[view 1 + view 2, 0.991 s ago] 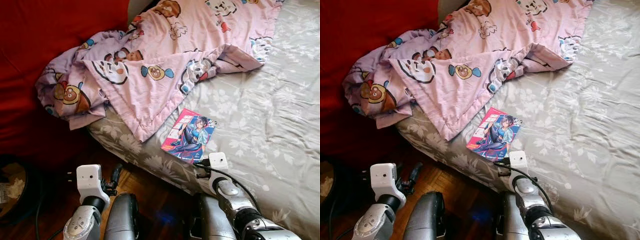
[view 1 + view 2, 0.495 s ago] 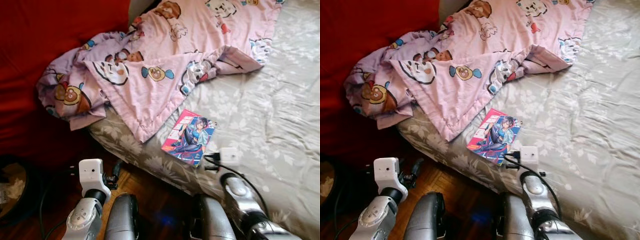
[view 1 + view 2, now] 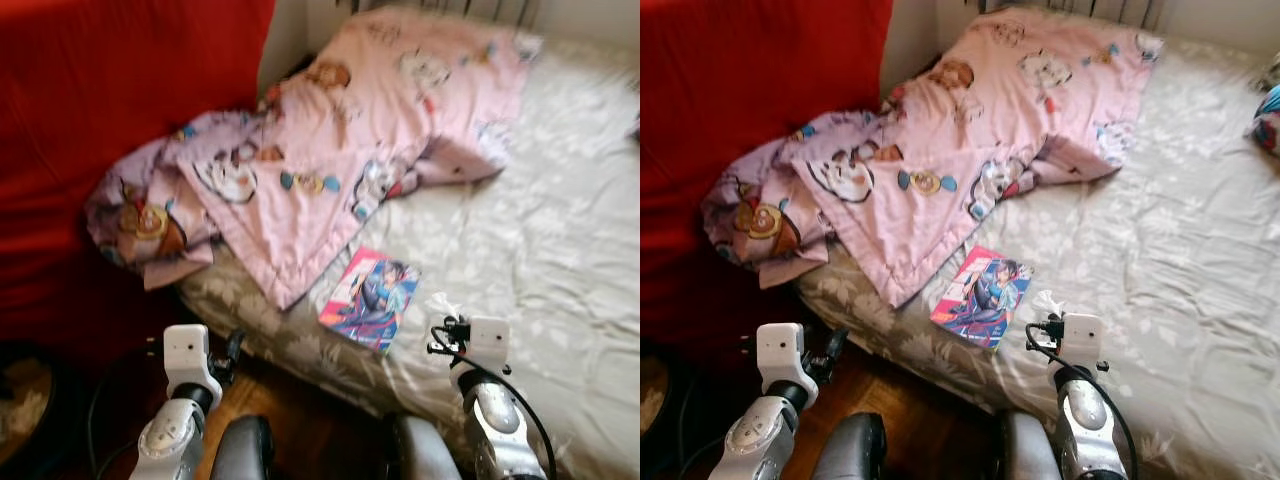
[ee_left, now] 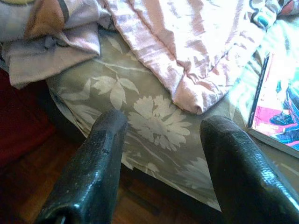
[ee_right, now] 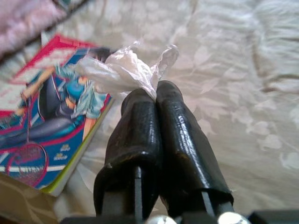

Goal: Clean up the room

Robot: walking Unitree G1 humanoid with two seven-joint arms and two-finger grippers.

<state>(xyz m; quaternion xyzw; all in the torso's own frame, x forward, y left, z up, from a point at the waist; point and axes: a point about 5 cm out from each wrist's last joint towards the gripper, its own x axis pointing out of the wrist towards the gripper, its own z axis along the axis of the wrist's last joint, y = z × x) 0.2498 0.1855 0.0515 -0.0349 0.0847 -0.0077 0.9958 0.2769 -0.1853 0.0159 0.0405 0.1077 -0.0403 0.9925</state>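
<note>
Right gripper [image 5: 156,100] fingers pressed together, pinching crumpled clear-white plastic wrapper [image 5: 124,70], held just above floral grey bedsheet [image 3: 1160,260], beside comic book [image 3: 980,296]. Left gripper [image 4: 161,135] fingers spread, empty, low at bed edge near pink blanket [image 3: 970,150].

The right gripper [image 5: 156,100] now lifts a crumpled clear wrapper [image 5: 124,70] off the bedsheet [image 3: 1160,250], at the comic book's [image 3: 980,295] four o'clock.
</note>
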